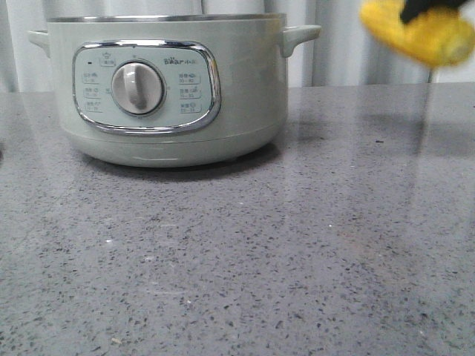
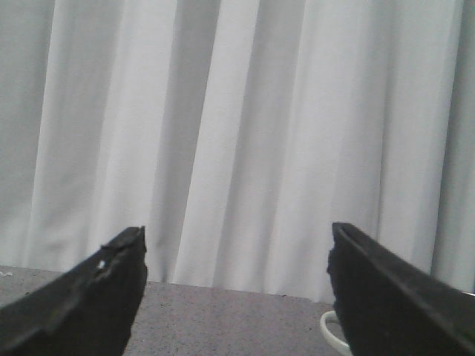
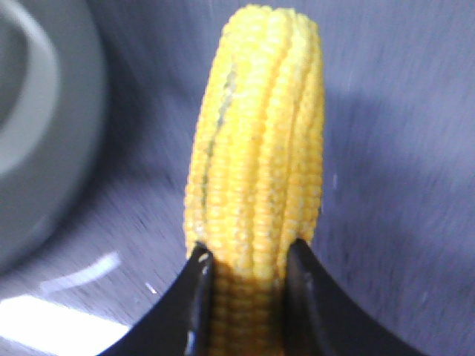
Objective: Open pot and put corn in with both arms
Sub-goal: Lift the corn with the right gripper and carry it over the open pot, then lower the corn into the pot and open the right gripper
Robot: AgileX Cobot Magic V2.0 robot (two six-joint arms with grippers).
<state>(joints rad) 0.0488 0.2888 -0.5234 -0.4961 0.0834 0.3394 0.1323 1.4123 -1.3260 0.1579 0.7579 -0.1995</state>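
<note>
Corn (image 3: 256,141) is pinched at one end between the right gripper's (image 3: 245,259) fingers, aloft and off to one side of the pot (image 1: 167,89), which looks lidless, while the left gripper (image 2: 237,289) hangs spread and empty; lowering it in remains.

Grey speckled stone tabletop (image 1: 297,259), glossy w/ soft reflections; white pleated curtain (image 2: 245,133) behind, even light.
</note>
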